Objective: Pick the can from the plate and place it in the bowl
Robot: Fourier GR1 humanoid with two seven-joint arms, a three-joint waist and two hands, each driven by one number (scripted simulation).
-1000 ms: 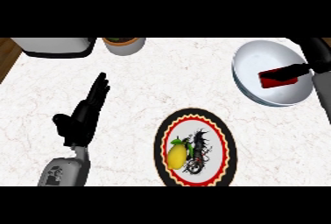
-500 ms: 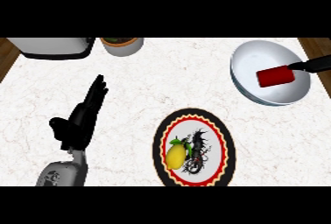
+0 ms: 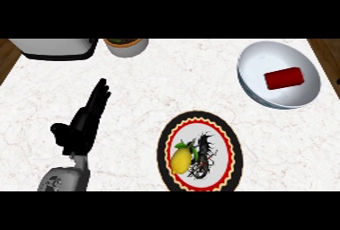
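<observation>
1. White marble counter (image 3: 166, 90) fills my view.
2. I see the red can (image 3: 284, 78) lying in the bowl (image 3: 256, 58), upper right.
3. Left hand (image 3: 83, 123) rests at lower left with fingers straight, grasping nothing.
4. Patterned plate (image 3: 229, 143), lower centre, carries a lemon (image 3: 180, 160).
5. Pot (image 3: 125, 46) and grey appliance (image 3: 56, 47) occupy the upper left.

Wide bare counter (image 3: 153, 85) through the middle, obstacles only along the edges.

At the far left corner, a grey appliance (image 3: 56, 47), with a small pot (image 3: 126, 45) just beside it. At the far right, a white bowl (image 3: 279, 74) with the red can (image 3: 284, 78) lying inside. Near the front, a patterned plate (image 3: 229, 139) carrying a lemon (image 3: 181, 159). At the left, the open left hand (image 3: 83, 123), fingers straight. Between hand and plate, and between plate and bowl, open marble to pass through.
</observation>
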